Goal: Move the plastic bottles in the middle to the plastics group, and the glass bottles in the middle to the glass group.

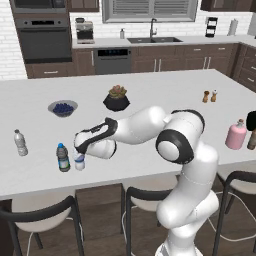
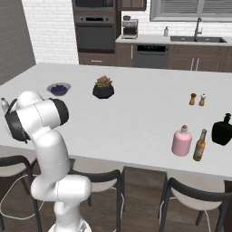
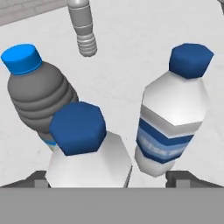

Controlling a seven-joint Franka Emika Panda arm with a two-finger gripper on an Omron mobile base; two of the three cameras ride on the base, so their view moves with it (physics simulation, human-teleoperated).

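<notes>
Pink bottle (tan top); black bottle.

A long white surface runs across the kitchen, with dark-framed stools tucked under its near edge. Behind it stand dark wood cabinets, a sink with a faucet, a dishwasher and a wall oven against white brick. A shuttered window sits above the sink.
</notes>
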